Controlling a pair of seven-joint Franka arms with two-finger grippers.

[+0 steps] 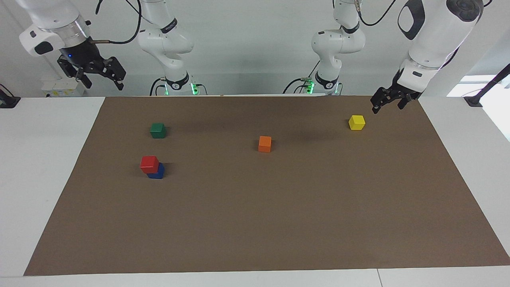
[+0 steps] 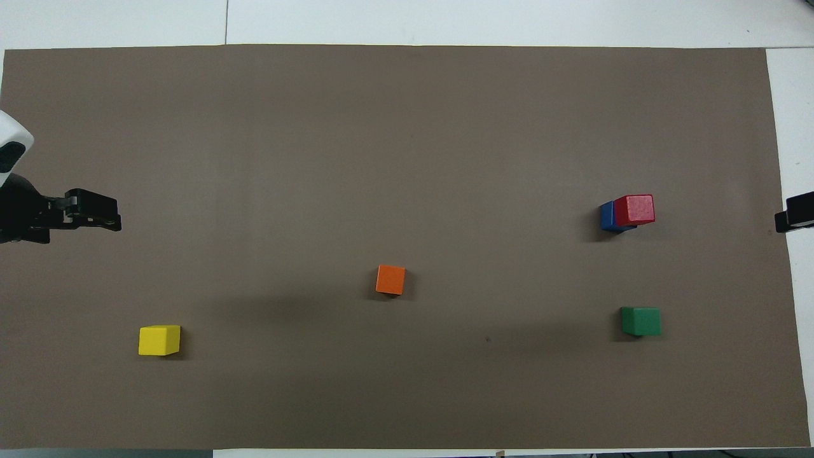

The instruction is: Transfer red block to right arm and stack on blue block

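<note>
The red block point(image 1: 149, 164) sits on top of the blue block point(image 1: 156, 172), shifted a little off centre toward the right arm's end of the table. The stack also shows in the overhead view, red block point(image 2: 635, 209) on blue block point(image 2: 608, 216). My right gripper point(image 1: 102, 81), with its blue light, is open and empty, raised high over the table's edge at its own end, well apart from the stack. My left gripper point(image 1: 388, 107) is open and empty, hanging high over the middle of the mat's short edge at its own end.
A dark green cube point(image 1: 158, 130) lies nearer to the robots than the stack. An orange cube point(image 1: 264, 144) sits mid-mat. The brown mat point(image 1: 279, 223) covers the white table. In the overhead view only a tip of the right gripper point(image 2: 792, 219) shows.
</note>
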